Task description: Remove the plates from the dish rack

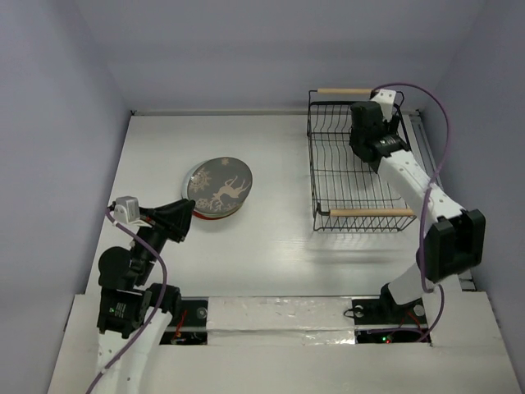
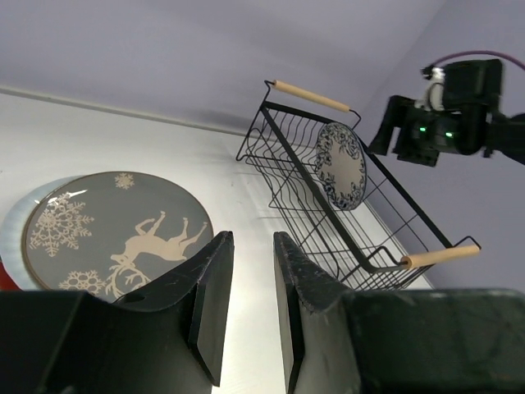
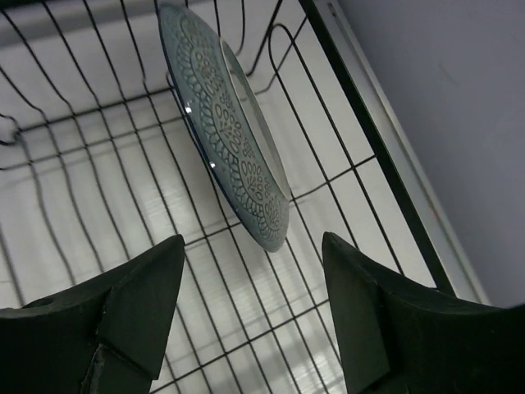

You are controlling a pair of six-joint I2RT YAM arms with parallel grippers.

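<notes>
The grey deer plate (image 1: 219, 187) lies on top of a stack left of centre; a white rim (image 2: 15, 223) and a red rim (image 2: 4, 275) show beneath it in the left wrist view, where the deer plate (image 2: 115, 234) is also seen. The black wire dish rack (image 1: 321, 176) stands at the right. The blue floral plate (image 3: 234, 135) stands on edge in the rack (image 3: 98, 180), and also shows in the left wrist view (image 2: 340, 164). My right gripper (image 3: 253, 242) is open wide just above that plate's rim, not touching it. My left gripper (image 2: 250, 238) is open and empty beside the stack.
The rack has two wooden rod handles, one far (image 1: 344, 91) and one near (image 1: 371, 213). The right arm (image 2: 447, 123) reaches over the rack's far right. Purple cables loop off both arms. Walls close the table on three sides.
</notes>
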